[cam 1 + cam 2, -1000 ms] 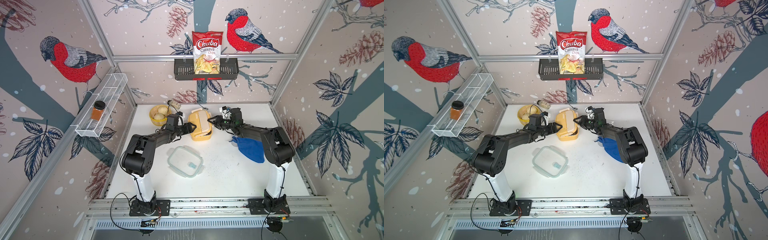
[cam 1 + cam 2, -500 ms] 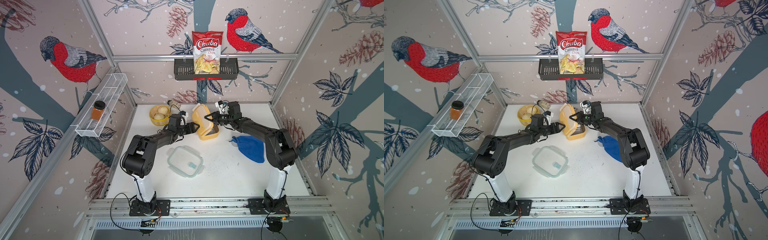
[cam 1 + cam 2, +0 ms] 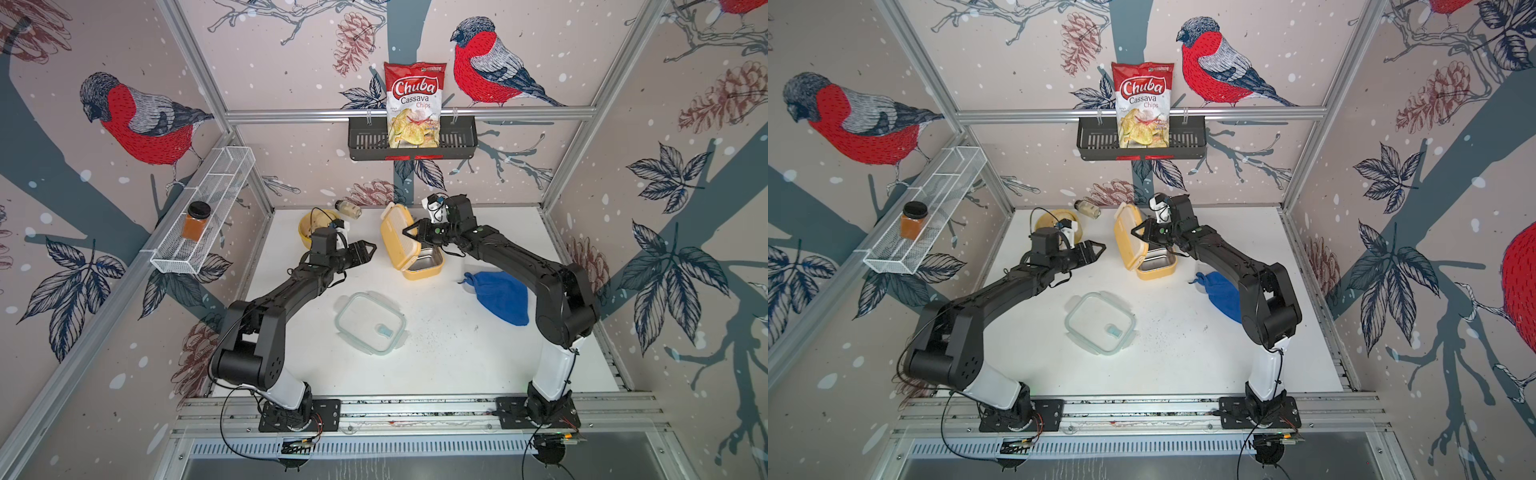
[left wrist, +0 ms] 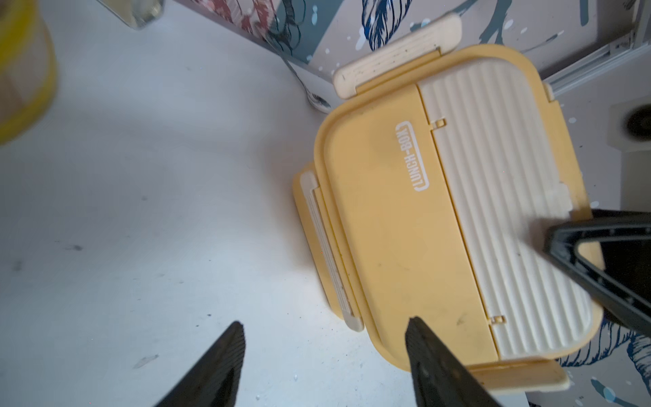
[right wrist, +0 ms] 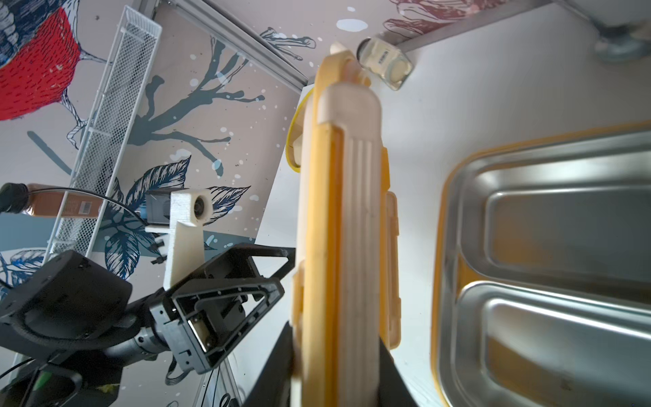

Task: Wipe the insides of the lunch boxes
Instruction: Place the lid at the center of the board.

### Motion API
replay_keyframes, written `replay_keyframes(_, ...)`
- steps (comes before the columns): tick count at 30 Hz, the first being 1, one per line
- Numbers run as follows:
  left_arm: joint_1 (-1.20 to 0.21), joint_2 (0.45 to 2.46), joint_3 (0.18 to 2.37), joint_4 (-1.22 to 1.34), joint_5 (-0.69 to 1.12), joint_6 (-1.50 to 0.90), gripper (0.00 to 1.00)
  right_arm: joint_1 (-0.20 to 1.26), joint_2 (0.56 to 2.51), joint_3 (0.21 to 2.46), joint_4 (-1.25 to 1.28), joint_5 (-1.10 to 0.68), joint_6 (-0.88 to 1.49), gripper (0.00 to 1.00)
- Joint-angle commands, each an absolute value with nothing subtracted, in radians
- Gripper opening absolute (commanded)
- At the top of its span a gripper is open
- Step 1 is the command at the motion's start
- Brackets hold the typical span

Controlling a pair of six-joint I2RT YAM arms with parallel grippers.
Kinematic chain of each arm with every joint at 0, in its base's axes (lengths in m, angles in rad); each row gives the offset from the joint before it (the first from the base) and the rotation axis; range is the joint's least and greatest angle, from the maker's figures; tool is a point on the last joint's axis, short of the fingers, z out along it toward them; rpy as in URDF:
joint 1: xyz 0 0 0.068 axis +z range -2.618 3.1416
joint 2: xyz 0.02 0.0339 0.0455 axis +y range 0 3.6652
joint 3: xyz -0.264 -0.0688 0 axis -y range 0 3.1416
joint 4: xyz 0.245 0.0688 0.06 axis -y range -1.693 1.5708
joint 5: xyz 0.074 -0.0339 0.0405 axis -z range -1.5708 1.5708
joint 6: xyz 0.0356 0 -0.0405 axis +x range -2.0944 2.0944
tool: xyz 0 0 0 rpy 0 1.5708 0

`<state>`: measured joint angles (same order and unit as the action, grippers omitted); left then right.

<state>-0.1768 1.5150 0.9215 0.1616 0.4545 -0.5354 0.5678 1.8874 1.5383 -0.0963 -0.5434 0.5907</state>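
The right gripper (image 3: 409, 232) pinches the yellow lid (image 3: 392, 237), stood on its edge beside the open yellow box (image 3: 424, 272) at the back. The left gripper (image 3: 371, 252) is spread and empty. The blue cloth (image 3: 503, 299) lies unused. The clear box (image 3: 370, 328) is shut. All the wiping looks left to do.

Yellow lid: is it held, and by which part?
The right gripper pinches the yellow lid at its raised edge, cream ribbed side; the left gripper holds nothing.

chips bag (image 3: 414, 107) — "chuba cassava chips"; yellow lid (image 4: 405, 225) — "lunch-box".
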Motion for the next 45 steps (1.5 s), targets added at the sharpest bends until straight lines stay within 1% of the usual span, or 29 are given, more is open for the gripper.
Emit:
replay_keyframes(1,-0.15,1.432,0.932,0.05,0.37,-0.473,0.74,0.635,1.866,1.589,-0.206,-0.384,0.487,0.08)
replay_keyframes(3,-0.136,1.388,0.933,0.011,0.33,-0.465,0.74,0.695,1.863,1.611,-0.249,-0.29,0.439,0.07)
replay_keyframes(6,-0.113,1.339,0.925,-0.014,0.292,-0.464,0.75,0.833,1.87,1.65,-0.342,-0.036,0.335,0.07)
replay_keyframes(10,-0.094,1.299,0.927,-0.056,0.251,-0.466,0.75,0.983,1.941,1.685,-0.416,0.197,0.249,0.06)
replay_keyframes(12,-0.089,1.275,0.923,-0.076,0.195,-0.486,0.76,1.031,1.998,1.711,-0.458,0.281,0.234,0.06)
replay_keyframes(14,-0.072,1.239,0.897,-0.083,0.145,-0.506,0.76,1.06,2.047,1.734,-0.493,0.32,0.234,0.05)
replay_keyframes(17,-0.031,1.174,0.839,-0.075,0.119,-0.523,0.76,1.093,2.084,1.735,-0.5,0.385,0.234,0.04)
replay_keyframes(20,0.008,1.12,0.798,-0.083,0.109,-0.523,0.77,1.114,2.098,1.73,-0.492,0.408,0.229,0.03)
replay_keyframes(23,0.038,1.084,0.783,-0.102,0.102,-0.517,0.78,1.134,2.126,1.744,-0.502,0.382,0.222,0.07)
replay_keyframes(25,0.048,1.074,0.779,-0.107,0.101,-0.511,0.78,1.141,2.142,1.748,-0.503,0.35,0.232,0.16)
replay_keyframes(29,0.05,1.083,0.785,-0.116,0.107,-0.496,0.78,1.156,2.154,1.748,-0.484,0.319,0.242,0.3)
replay_keyframes(34,0.05,1.095,0.777,-0.103,0.125,-0.5,0.78,1.165,2.183,1.757,-0.485,0.303,0.244,0.31)
replay_keyframes(35,0.051,1.095,0.775,-0.103,0.126,-0.5,0.78,1.167,2.188,1.756,-0.485,0.296,0.246,0.32)
replay_keyframes(37,0.05,1.092,0.773,-0.104,0.123,-0.499,0.78,1.171,2.196,1.755,-0.48,0.284,0.25,0.37)
replay_keyframes(41,0.05,1.081,0.764,-0.107,0.109,-0.495,0.79,1.18,2.198,1.74,-0.468,0.278,0.256,0.4)
replay_keyframes(42,0.051,1.081,0.764,-0.107,0.109,-0.494,0.78,1.181,2.196,1.734,-0.46,0.271,0.259,0.45)
replay_keyframes(43,0.051,1.081,0.762,-0.107,0.11,-0.494,0.78,1.183,2.192,1.728,-0.455,0.268,0.261,0.52)
replay_keyframes(45,0.051,1.083,0.762,-0.106,0.116,-0.496,0.79,1.182,2.182,1.725,-0.451,0.268,0.273,0.58)
